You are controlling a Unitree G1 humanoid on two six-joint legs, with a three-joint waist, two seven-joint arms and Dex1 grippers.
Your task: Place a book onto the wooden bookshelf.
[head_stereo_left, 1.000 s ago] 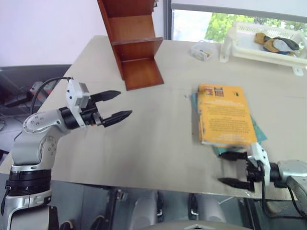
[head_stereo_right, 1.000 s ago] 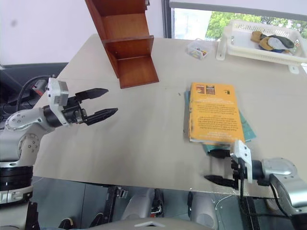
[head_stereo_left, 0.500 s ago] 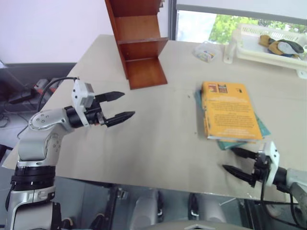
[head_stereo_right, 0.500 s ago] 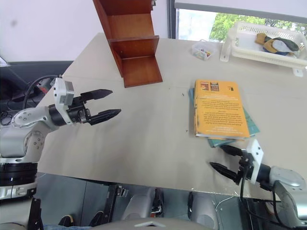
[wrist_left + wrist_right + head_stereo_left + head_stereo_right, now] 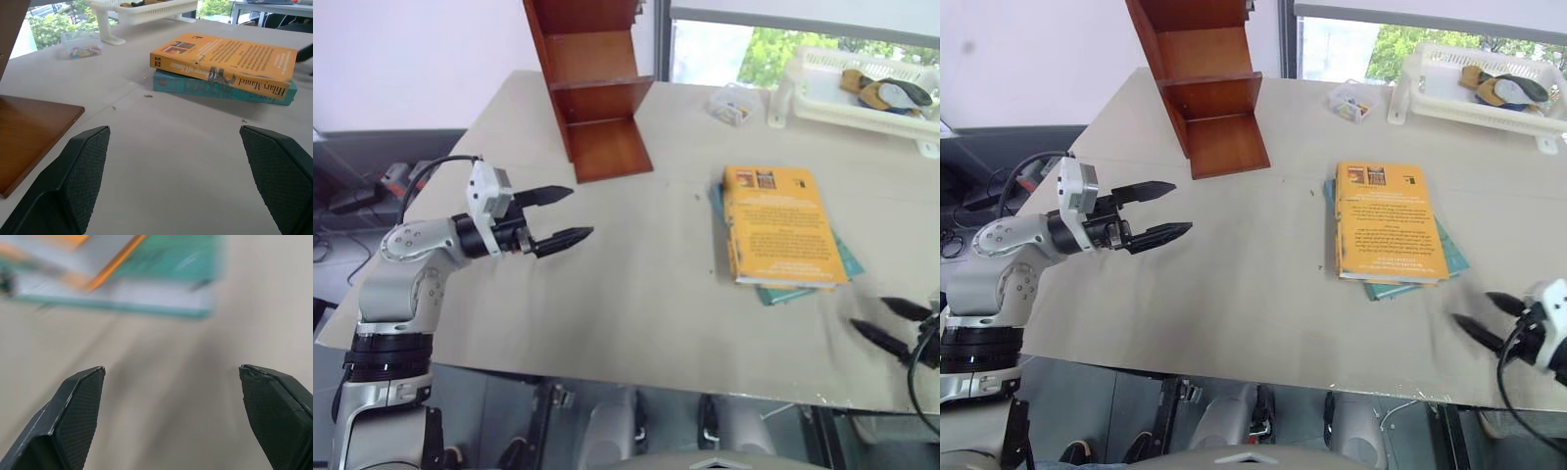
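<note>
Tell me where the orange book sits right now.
In the left eye view, the orange book lies flat on the table's right half, stacked on a teal book, just ahead of the right tool.

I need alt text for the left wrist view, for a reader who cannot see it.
An orange-yellow book lies flat on a teal book on a pale table, seen between the two open black fingers of the left gripper. A brown edge of the wooden bookshelf is at one side, and a white basket stands behind.
</note>
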